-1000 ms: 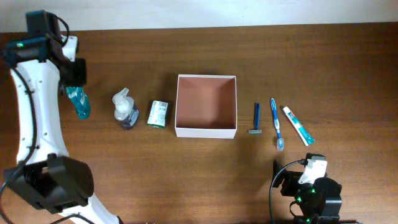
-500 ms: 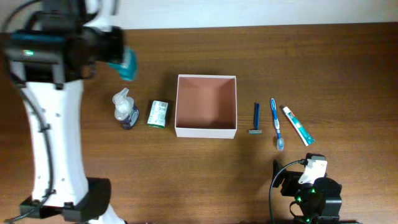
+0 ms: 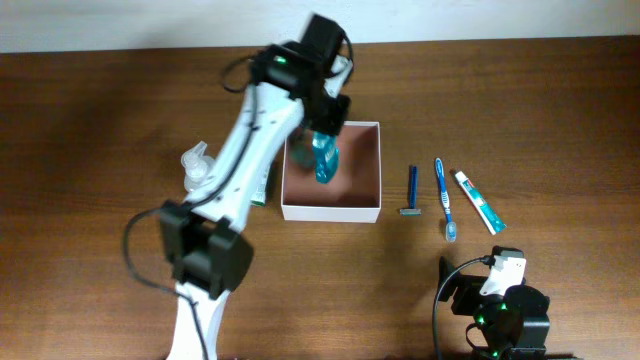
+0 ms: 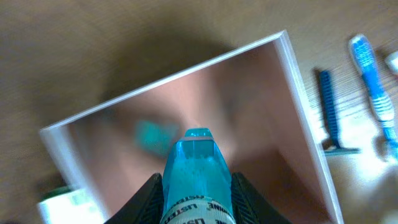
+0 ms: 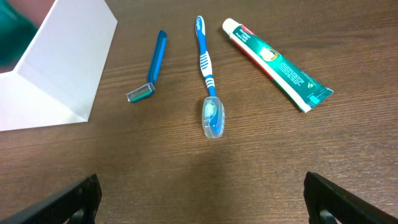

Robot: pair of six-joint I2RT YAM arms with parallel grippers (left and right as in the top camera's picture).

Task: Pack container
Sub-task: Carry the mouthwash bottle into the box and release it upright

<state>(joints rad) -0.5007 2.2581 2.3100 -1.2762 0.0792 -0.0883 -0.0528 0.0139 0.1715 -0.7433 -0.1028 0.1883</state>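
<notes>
Container (image 3: 331,212): square, shallow box with white walls and a reddish-brown floor. It lies about midway between the left and right edges of the tabletop, toward the far edge, and nothing rests on its floor.
Teal bottle (image 3: 323,157): held over the far-left part of the box interior, its far end pointing down toward the floor.
Left gripper (image 4: 198,202): pinches the teal bottle by its body, one finger on each side.
Right gripper (image 5: 202,205): spread wide and holding nothing, parked near the front-right corner of the tabletop.
Step in hand: placing the first item in the box, judged from the bare floor.
Height: the left wrist view is blurred, so the bottle appears clear of the floor, but contact cannot be ruled out.
Technique: lower the bottle until it is nearly lying flat, set it along the right wall, and release only once the floor bears it. This leaves room for the other items.
Risk: a release from height may let the bottle bounce or shift the light box.
Waiting right of the box: razor (image 3: 411,190), toothbrush (image 3: 444,198), toothpaste tube (image 3: 478,201).
Waiting left of the box: pump bottle (image 3: 197,165) and green-and-white packet (image 4: 62,202).
</notes>
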